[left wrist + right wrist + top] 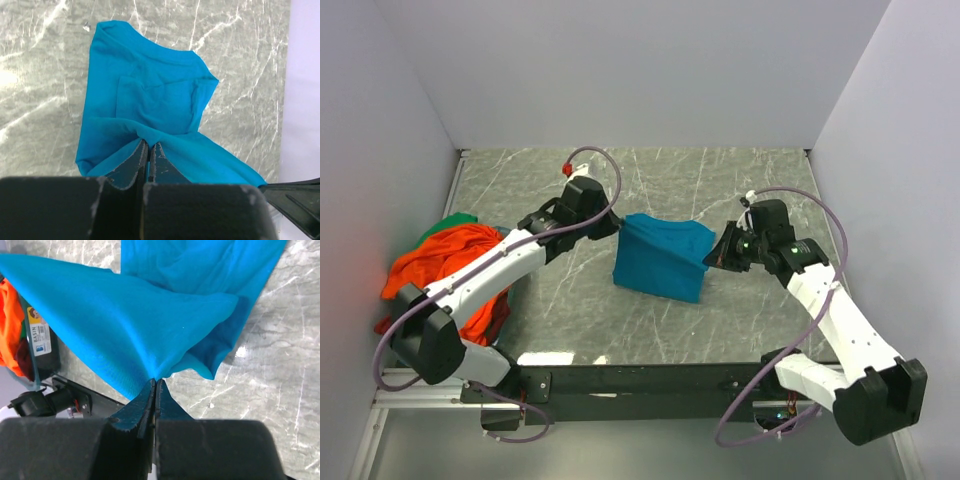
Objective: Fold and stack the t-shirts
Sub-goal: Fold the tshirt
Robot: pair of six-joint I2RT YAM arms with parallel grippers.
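The teal blue t-shirt hangs stretched between my two grippers above the middle of the table. My left gripper is shut on its upper left corner; in the left wrist view the cloth bunches into the shut left gripper. My right gripper is shut on the upper right corner, seen as the cloth pinched in the right gripper. An orange t-shirt lies in a heap at the left, with green cloth behind it and red cloth beneath.
The marble table is walled at the back and both sides. A black rail runs along the near edge. A labelled clear blue basin shows in the right wrist view, beside the orange cloth.
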